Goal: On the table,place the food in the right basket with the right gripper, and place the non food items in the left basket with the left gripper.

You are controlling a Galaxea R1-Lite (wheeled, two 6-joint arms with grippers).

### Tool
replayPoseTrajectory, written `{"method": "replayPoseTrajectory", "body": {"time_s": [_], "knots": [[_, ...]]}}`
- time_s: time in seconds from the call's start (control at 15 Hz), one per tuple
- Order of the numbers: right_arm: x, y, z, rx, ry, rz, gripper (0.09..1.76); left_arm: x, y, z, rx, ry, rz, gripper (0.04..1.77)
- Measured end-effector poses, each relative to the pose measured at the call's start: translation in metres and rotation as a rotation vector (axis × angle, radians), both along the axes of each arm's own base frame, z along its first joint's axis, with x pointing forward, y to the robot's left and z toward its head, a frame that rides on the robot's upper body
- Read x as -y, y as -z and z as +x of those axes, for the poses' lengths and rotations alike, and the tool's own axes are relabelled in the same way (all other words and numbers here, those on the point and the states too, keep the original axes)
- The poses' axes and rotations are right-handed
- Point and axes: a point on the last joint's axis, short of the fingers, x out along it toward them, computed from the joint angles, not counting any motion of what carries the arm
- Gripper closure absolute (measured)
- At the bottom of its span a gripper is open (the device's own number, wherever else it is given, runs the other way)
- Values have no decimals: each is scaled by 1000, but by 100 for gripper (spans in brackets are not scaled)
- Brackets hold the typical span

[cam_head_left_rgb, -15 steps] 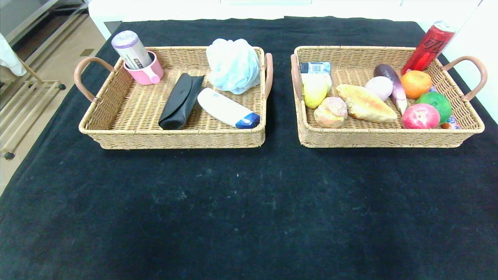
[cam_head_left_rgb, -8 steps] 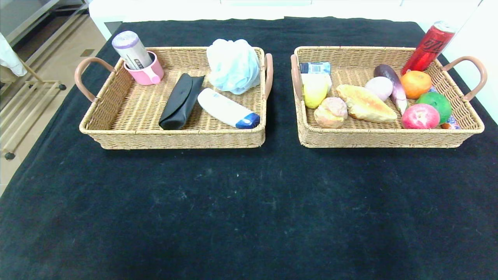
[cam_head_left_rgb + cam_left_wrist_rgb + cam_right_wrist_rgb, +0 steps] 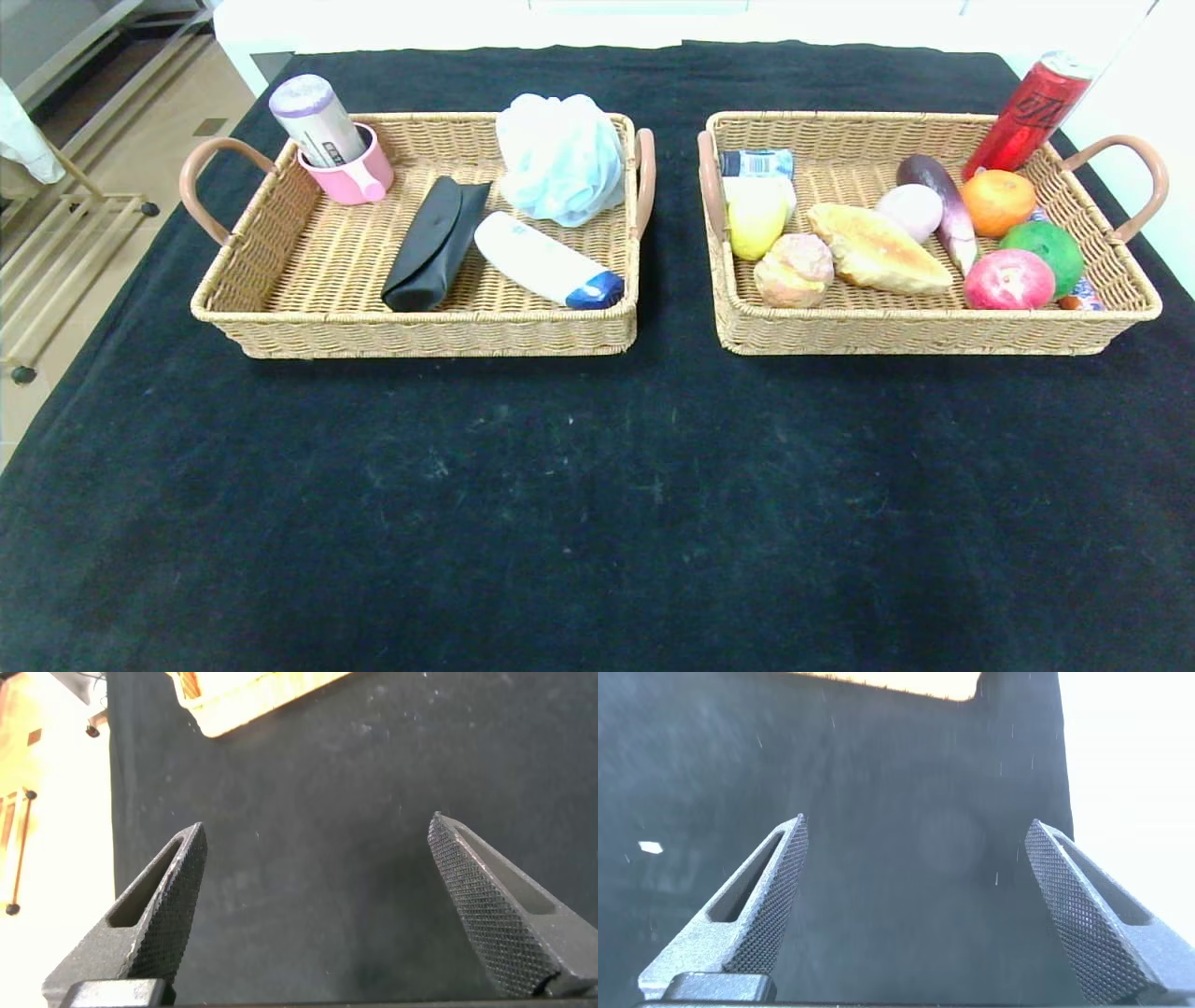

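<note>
The left basket [image 3: 411, 327] holds a pink cup [image 3: 353, 175] with a lilac-topped can in it, a black pouch [image 3: 432, 243], a blue bath puff [image 3: 560, 157] and a white bottle [image 3: 541, 259]. The right basket [image 3: 934, 327] holds bread [image 3: 878, 247], a bun [image 3: 794, 269], a yellow fruit [image 3: 754, 219], an eggplant [image 3: 948, 210], an orange [image 3: 998, 201], a green fruit [image 3: 1044, 245], a red apple [image 3: 1008, 280] and a red can [image 3: 1027, 112]. Neither gripper shows in the head view. My left gripper [image 3: 317, 821] and right gripper [image 3: 918, 821] hang open and empty over bare cloth.
A black cloth [image 3: 597, 485] covers the table in front of both baskets. The table's left edge drops to a tan floor with a metal rack [image 3: 56, 233]. A corner of a basket [image 3: 252, 695] shows far off in the left wrist view.
</note>
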Motion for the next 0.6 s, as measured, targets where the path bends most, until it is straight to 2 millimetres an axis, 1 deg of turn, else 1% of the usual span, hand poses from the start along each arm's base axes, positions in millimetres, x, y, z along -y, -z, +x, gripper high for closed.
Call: {"method": "replayPoseTrajectory", "body": {"time_s": [0.13, 0.33, 0.4, 0.53, 0.6], "knots": [[-1, 8, -2, -61, 15, 70, 15, 0, 4, 1, -6, -7, -33, 9], [-7, 4, -8, -31, 44, 55, 15, 0, 5, 2, -8, -4, -53, 9], [-9, 9, -9, -33, 25, 53, 15, 0, 8, 5, -23, -5, -56, 9], [-10, 32, -10, -44, -17, 50, 15, 0, 15, 11, -56, -11, -69, 9], [-11, 47, -10, -31, -52, 46, 15, 0, 16, 13, -57, -9, -84, 9]]}}
